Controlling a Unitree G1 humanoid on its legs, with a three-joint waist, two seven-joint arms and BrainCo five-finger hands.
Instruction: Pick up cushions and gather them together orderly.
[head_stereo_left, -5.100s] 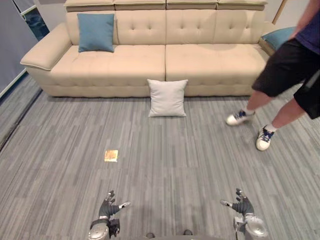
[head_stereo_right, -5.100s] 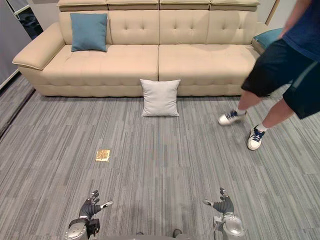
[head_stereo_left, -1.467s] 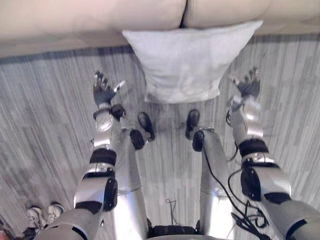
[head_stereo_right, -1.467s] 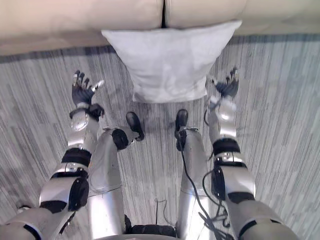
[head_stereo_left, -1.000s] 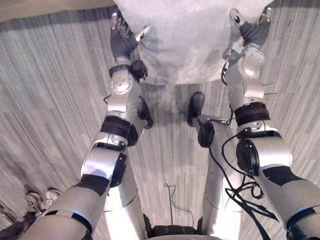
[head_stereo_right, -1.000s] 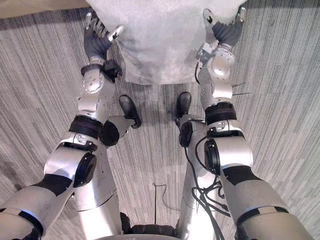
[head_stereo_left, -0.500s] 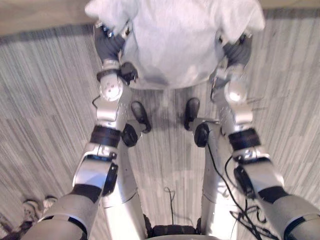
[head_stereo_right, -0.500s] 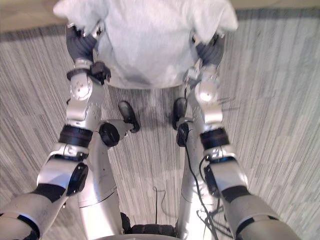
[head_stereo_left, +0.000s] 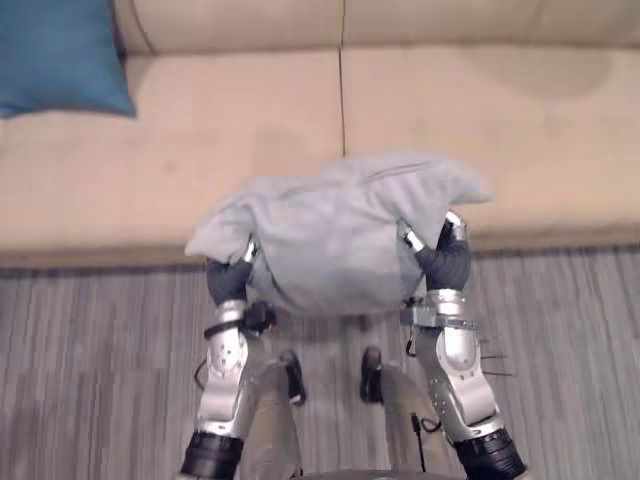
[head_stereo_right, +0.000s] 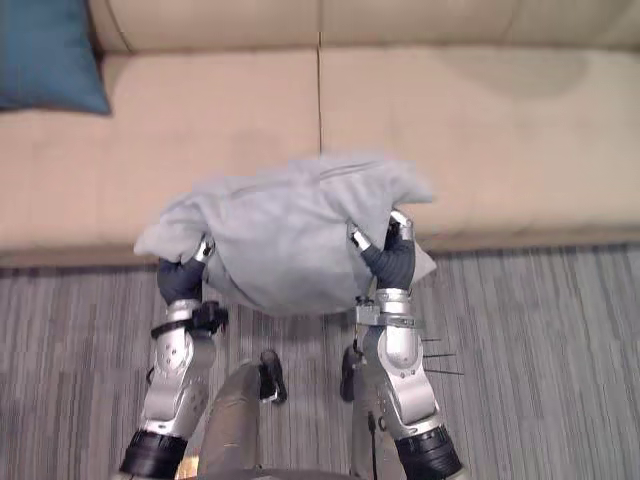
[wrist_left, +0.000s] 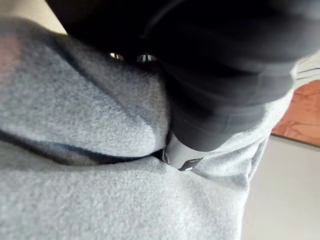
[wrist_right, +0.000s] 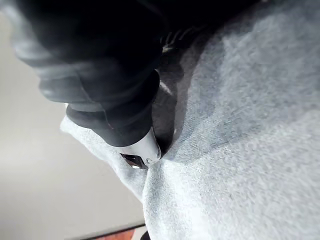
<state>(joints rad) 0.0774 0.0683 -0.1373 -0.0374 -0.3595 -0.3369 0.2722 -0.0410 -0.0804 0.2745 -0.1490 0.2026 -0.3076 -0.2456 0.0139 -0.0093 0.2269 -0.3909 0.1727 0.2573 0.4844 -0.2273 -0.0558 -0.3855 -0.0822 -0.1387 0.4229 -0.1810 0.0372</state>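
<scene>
Pinching grey cushion (head_stereo_left: 330, 240), left hand (wrist_left: 182, 150), right hand (wrist_right: 125, 125), sofa (head_stereo_right: 500, 130)

Pale grey cushion (head_stereo_left: 330, 240), beige sofa (head_stereo_left: 500, 120), blue cushion (head_stereo_left: 55, 55), grey streaked floor (head_stereo_left: 90, 350)

The cushion (head_stereo_left: 335, 235) is between the left hand (head_stereo_left: 228, 278), at its 8 o'clock, and the right hand (head_stereo_left: 446, 262), at 4 o'clock. Behind, at 12 o'clock, stands the sofa (head_stereo_left: 520, 130); a second cushion (head_stereo_left: 55, 55) lies on it at 11 o'clock.

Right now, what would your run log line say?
stage: hold | grey cushion: gripped by left hand and right hand, off floor, before sofa | blue cushion: on sofa
</scene>
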